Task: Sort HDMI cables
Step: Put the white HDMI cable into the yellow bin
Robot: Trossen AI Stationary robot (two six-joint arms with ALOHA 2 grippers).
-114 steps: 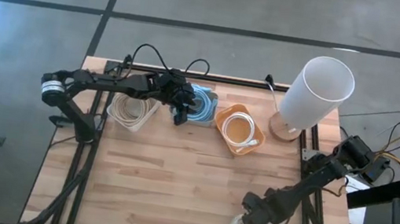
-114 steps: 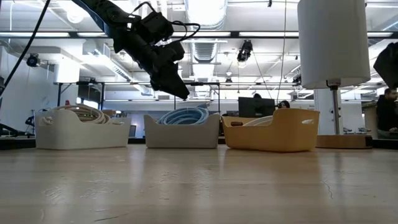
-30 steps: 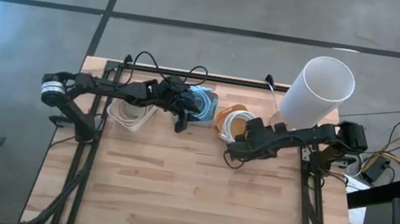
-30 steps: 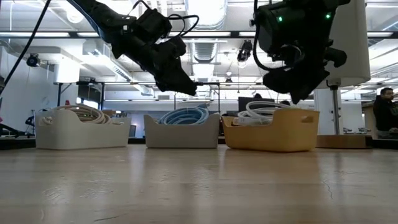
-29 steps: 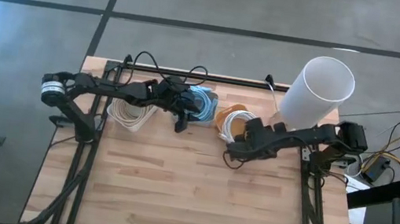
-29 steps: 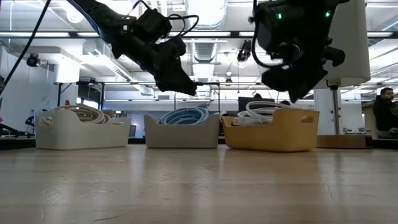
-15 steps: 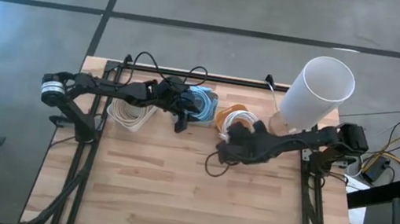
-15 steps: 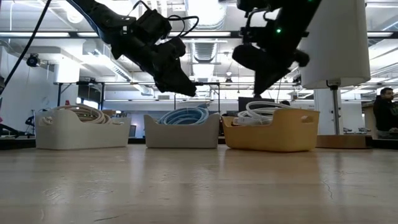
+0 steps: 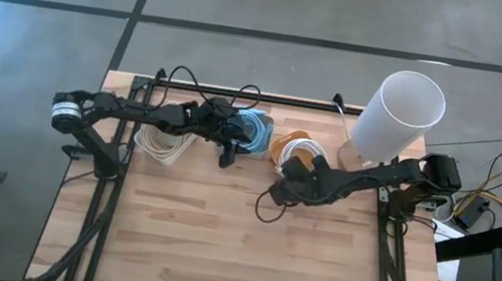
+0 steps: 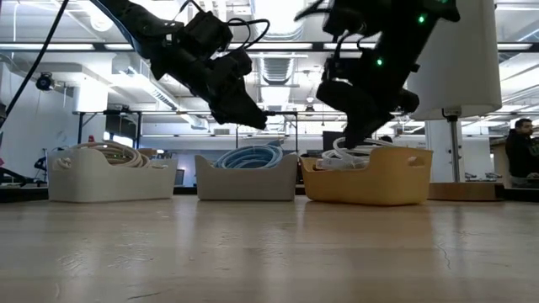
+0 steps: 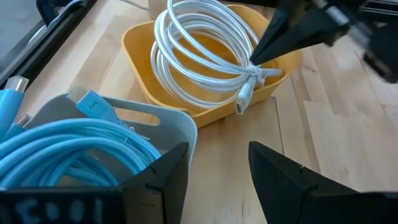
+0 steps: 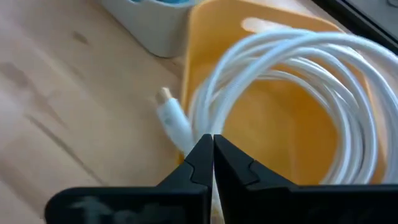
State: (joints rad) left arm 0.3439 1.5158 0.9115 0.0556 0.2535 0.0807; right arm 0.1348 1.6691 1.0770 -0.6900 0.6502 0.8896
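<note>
The right gripper [image 12: 212,163] is hanging over the near edge of the yellow bin [image 9: 282,149], its two dark fingers pressed together with nothing between them; the white cable coil [image 12: 292,93] is lying in that bin just beyond the fingertips, and one white plug end [image 12: 176,122] is sticking out over the bin's rim, right beside the closed tips but not pinched by them. In the low view the same gripper [image 10: 352,135] is pointing down at the coil [image 10: 349,151], which is rising a little above the bin's wall [image 10: 370,181].

The left gripper [image 11: 214,168] is hovering over the table-side edge of the grey bin [image 11: 158,121], its fingers partly open and holding nothing; the light blue cables [image 11: 68,149] are lying coiled in that bin, close under the fingers. The beige cables [image 9: 163,144] are sitting in the white bin [image 10: 109,181] at the row's left end, apart from both grippers. A tall white lamp [image 9: 395,112] is standing at the table's right rear corner; the wooden table [image 9: 217,235] is carrying all three bins in a row along its far side.
</note>
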